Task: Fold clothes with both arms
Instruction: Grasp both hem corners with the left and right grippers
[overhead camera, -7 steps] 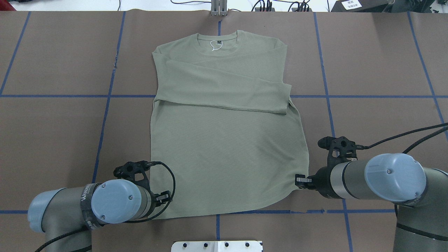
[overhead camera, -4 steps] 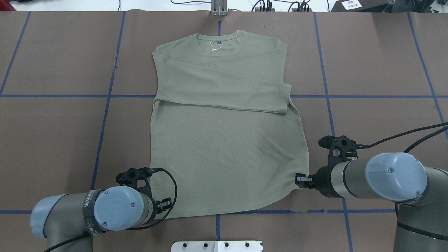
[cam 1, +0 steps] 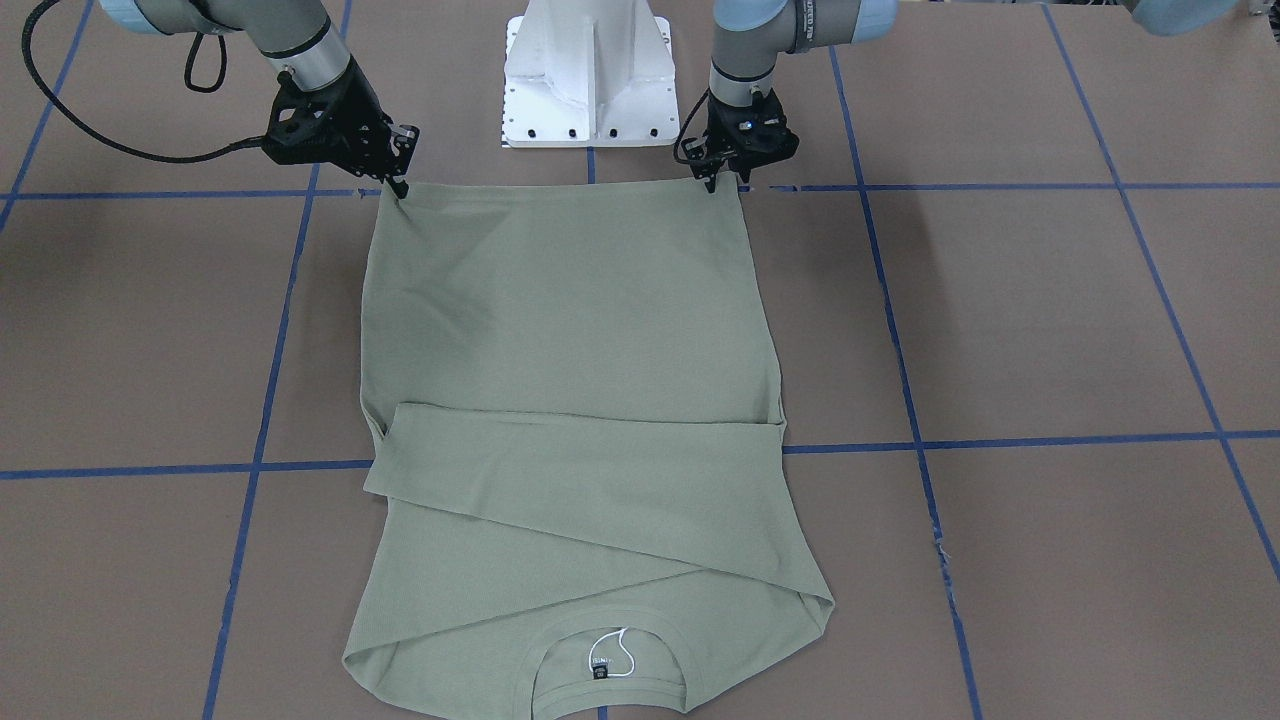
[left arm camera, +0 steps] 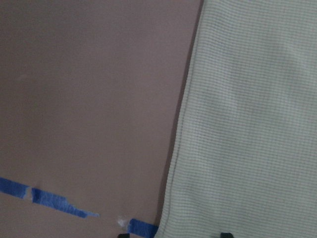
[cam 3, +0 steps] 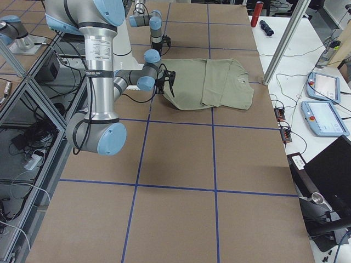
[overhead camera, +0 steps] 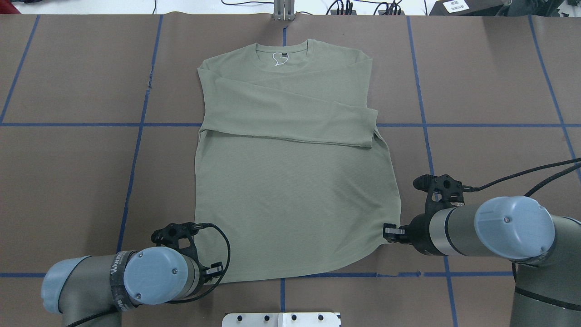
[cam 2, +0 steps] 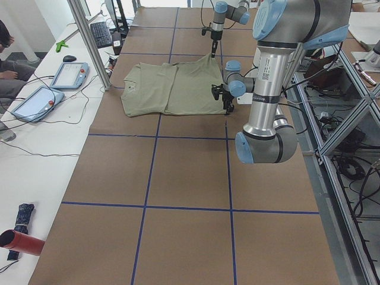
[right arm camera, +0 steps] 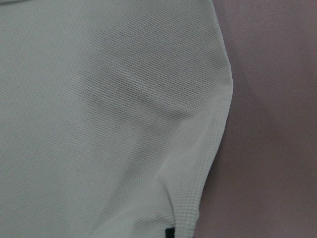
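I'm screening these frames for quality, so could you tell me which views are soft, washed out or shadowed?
Left wrist view: soft and washed out, the shirt pale, its weave just readable. Right wrist view: sharper weave, a dim shadow across a crease. Front-facing and overhead views: sharp, evenly lit, only faint shadows on the table.

A shirt [overhead camera: 295, 195] lies mid-table [overhead camera: 68, 181], its right hem corner held up, collar [overhead camera: 281, 47] at the far side, hem [overhead camera: 295, 274] toward the robot, sleeves [overhead camera: 290, 118] crossed over the chest. The left gripper [overhead camera: 217, 269] sits at the hem's left corner and the right gripper [overhead camera: 389, 234] at its right corner. The base [overhead camera: 281, 319] stands just robot-side of the hem.
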`<state>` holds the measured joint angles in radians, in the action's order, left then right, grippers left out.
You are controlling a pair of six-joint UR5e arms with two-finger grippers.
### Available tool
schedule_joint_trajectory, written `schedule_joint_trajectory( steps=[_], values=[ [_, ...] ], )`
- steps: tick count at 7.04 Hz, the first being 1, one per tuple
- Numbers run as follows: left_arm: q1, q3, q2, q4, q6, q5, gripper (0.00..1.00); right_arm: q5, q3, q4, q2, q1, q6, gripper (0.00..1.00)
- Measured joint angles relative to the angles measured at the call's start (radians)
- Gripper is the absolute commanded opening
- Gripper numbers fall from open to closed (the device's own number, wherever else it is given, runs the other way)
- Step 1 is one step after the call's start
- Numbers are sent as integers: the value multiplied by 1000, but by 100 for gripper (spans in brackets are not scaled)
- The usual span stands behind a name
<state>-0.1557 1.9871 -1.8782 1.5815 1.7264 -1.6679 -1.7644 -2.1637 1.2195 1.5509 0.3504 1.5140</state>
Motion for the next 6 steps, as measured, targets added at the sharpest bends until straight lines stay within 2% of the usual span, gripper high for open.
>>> schedule_joint_trajectory(
  steps=[1, 4, 6],
  values=[
    [4, 1, 0, 1, 0, 0, 0, -3, 0, 0, 0, 1, 0, 0],
    [4, 23, -1, -3, -3, -3, 0, -5, -1, 0, 0, 7, -1, 0],
    [-3, 134, 34, -7, -2, -4, 0, -6, -24, 2, 12, 15, -1, 0]
  ],
)
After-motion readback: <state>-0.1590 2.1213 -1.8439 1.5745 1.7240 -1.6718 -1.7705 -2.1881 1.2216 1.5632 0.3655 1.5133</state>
